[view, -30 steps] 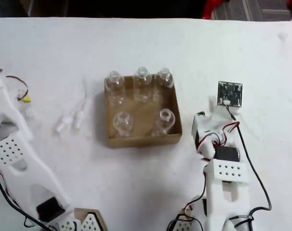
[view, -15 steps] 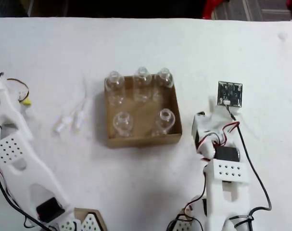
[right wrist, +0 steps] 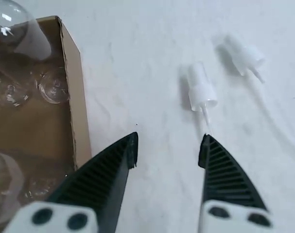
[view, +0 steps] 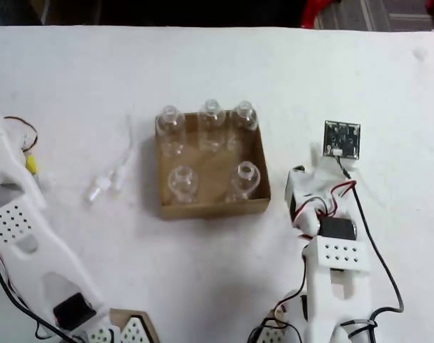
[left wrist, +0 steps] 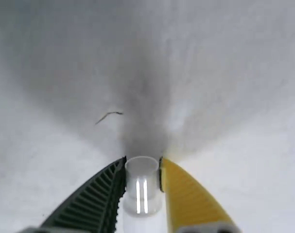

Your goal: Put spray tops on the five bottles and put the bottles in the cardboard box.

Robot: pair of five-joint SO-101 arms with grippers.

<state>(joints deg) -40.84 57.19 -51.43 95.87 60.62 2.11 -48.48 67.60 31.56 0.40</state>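
Left wrist view: left claw (left wrist: 142,167) clamping spray top (left wrist: 141,191), lower centre. Right claw (right wrist: 167,145) standing apart. Bottles (view: 182,180) sitting uncapped in cardboard box (view: 209,209), high-view centre. Risk: off-axis pressing tipping light bottle, top slipping.

1. My left arm (view: 16,229) is a white printed plastic shell with a grid of small round holes, trailing thin red and black wires (view: 27,128).
2. My right arm (view: 336,286) has the same white holed shell, plus a black boxy servo motor (view: 337,229), red and black cables (view: 343,190) and a small dark square circuit board (view: 341,138).
3. My left gripper (left wrist: 142,167) pairs a dark green ribbed finger (left wrist: 96,199) with a yellow ribbed finger (left wrist: 186,199).
4. My right gripper (right wrist: 169,145) has black ribbed fingers (right wrist: 101,174) on white bases with dark round holes.
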